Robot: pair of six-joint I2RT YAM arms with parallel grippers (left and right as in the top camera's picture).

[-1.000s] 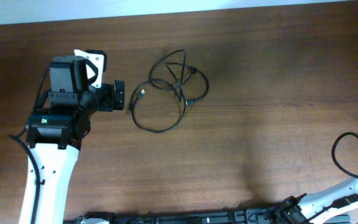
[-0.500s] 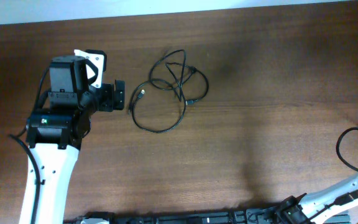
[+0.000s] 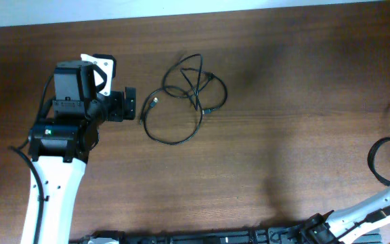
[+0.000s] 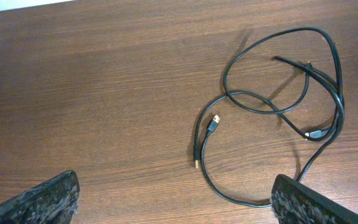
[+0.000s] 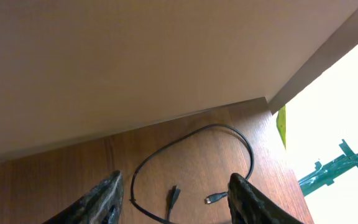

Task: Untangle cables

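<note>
Cables (image 3: 196,100) lie just ahead of left claw (image 3: 128,104), released wide; right claw (image 5: 176,202) parted, empty, well apart.

Right pincer (image 5: 176,198) goes from shut to jaws apart. Right arm (image 3: 388,202) and wire loop (image 3: 373,166) shift slightly right.

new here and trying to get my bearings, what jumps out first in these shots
Thin black cables lie in tangled loops on the brown wooden table, upper middle. The left pincer, open, faces them from close by without touching. Near the table's edge, the open right pincer looks onto another black cord with two plug ends.
</note>
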